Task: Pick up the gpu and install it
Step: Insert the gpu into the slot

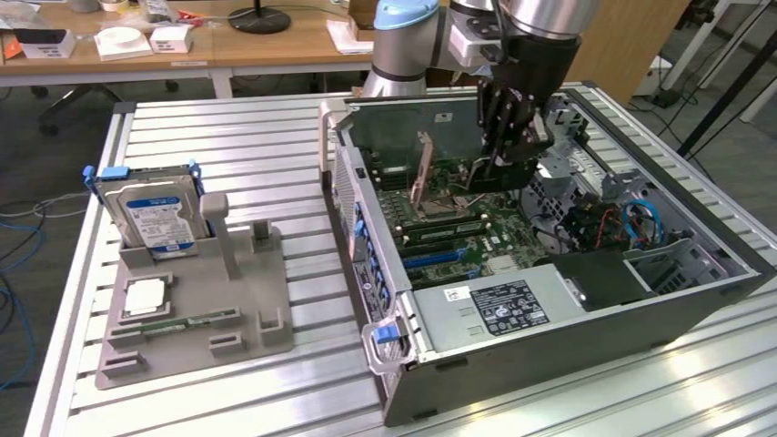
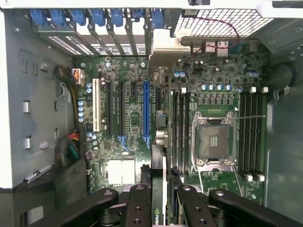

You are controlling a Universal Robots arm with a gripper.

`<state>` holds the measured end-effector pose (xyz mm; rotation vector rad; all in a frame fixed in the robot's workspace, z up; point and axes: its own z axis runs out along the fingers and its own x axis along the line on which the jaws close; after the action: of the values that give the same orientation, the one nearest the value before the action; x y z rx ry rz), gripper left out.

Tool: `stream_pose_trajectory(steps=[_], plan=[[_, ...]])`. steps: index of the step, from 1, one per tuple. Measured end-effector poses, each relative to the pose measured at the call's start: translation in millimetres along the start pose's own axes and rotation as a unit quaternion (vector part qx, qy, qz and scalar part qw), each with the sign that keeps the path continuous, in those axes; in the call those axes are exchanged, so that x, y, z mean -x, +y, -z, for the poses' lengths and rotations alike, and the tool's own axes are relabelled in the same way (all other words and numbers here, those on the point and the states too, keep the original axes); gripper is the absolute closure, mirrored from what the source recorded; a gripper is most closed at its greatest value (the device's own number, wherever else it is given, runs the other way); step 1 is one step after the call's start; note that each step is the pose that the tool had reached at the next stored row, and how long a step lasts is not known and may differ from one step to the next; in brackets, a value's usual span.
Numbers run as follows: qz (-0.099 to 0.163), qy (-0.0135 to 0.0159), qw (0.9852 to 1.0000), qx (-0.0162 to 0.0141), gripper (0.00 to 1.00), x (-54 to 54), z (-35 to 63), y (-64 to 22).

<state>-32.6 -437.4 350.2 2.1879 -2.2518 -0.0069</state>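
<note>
Wrist view — gpu (image 2: pixel 157 210) edge-on, clamped in end effector (image 2: pixel 162 189)

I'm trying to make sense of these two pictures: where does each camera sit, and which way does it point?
Exterior view: off the arm, raised above the table, looking down at a slant on the open computer case and the hard drive; the arm and gripper reach into the case.
Wrist view: on the wrist, looking down onto the motherboard; the gripper's black fingers clamp the gpu, seen edge-on.
Shared: gripper, motherboard, case interior.
</note>
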Motion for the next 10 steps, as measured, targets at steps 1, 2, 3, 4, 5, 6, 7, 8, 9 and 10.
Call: stream_pose_trajectory(steps=[1, 2, 3, 4, 5, 6, 7, 8, 9, 10], plan=[[0.000, 0.0000, 1.0000, 0.0000, 0.74, 0.0, -1.8, 0.5], [0.000, 0.0000, 1.0000, 0.0000, 0.74, -0.1, -3.6, 0.9], [0.000, 0.0000, 1.0000, 0.0000, 0.74, -0.1, -5.4, 1.1], [0.000, 0.0000, 1.0000, -0.0001, 0.74, -0.1, -7.2, 1.3], [0.000, 0.0000, 1.0000, -0.0001, 0.74, -0.1, -9.1, 1.5], [0.000, 0.0000, 1.0000, -0.0002, 0.74, -0.1, -11.0, 1.7], [0.000, 0.0000, 1.0000, -0.0002, 0.74, -0.1, -12.8, 1.9], [0.000, 0.0000, 1.0000, -0.0003, 0.74, -0.1, -14.6, 2.0], [0.000, 0.0002, 1.0000, -0.0003, 0.74, -0.1, -16.4, 2.2], [0.000, 0.0003, 1.0000, -0.0003, 0.74, -0.1, -18.2, 2.4]])
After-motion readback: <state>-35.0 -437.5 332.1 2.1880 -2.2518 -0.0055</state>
